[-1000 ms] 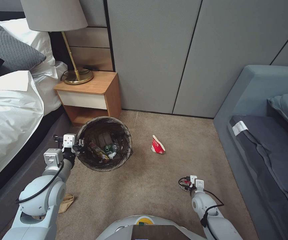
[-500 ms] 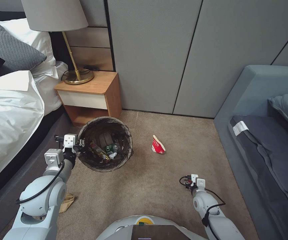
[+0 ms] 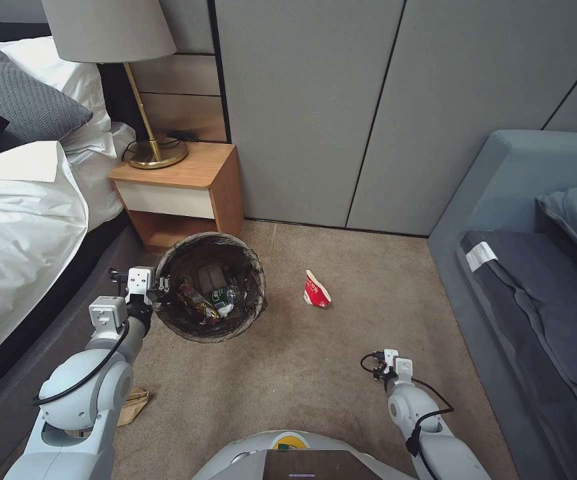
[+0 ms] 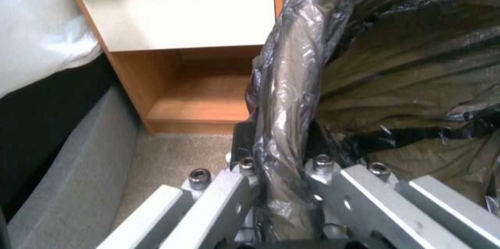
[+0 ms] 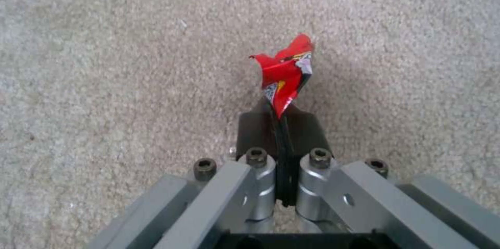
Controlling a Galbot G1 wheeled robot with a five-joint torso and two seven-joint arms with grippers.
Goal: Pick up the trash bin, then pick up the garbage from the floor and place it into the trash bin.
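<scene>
Left hand (image 3: 158, 291) clamps trash bin (image 3: 209, 287) rim, litter inside; right hand (image 5: 281, 122) pinches red wrapper (image 5: 284, 75)

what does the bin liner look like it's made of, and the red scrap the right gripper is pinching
The bin liner looks like thin plastic film: dark, translucent, glossy, wrinkled where the left gripper clamps the rim. The red scrap in the right gripper looks like printed foil or plastic wrapper: shiny, sharply creased, holding its crumpled shape. Exact material is uncertain.
</scene>
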